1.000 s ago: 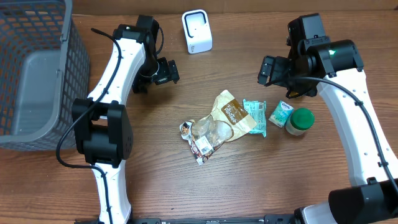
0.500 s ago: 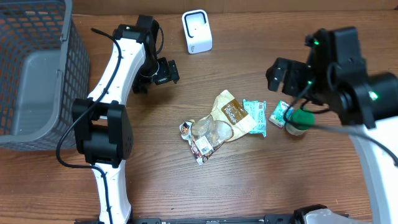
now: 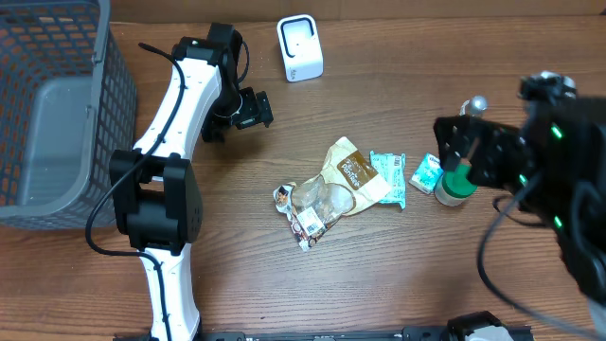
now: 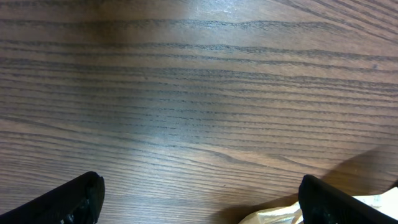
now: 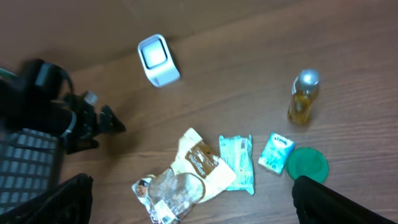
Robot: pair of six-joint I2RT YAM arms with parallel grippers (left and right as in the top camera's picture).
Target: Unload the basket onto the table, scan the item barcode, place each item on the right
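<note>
**On the table's right half: hazards of a crowded pick**

Right gripper (image 5: 191, 185): released, empty, high above the goods. Left gripper (image 3: 248, 109): released, empty, near the scanner (image 3: 300, 47). Nothing lifted yet; which item was meant could not be told.

- Green-lidded jar (image 3: 458, 189) sat just beside the small box (image 3: 426, 173).
- Teal packet (image 3: 388, 177) lay against the brown pouch (image 3: 355, 172).

Risks:
- Wide jaws would likely catch two neighbours at once.
- The upright bottle (image 3: 471, 104), near the arm, could be toppled.
- A barcode gripped face-down would not read at the scanner, well apart.
</note>
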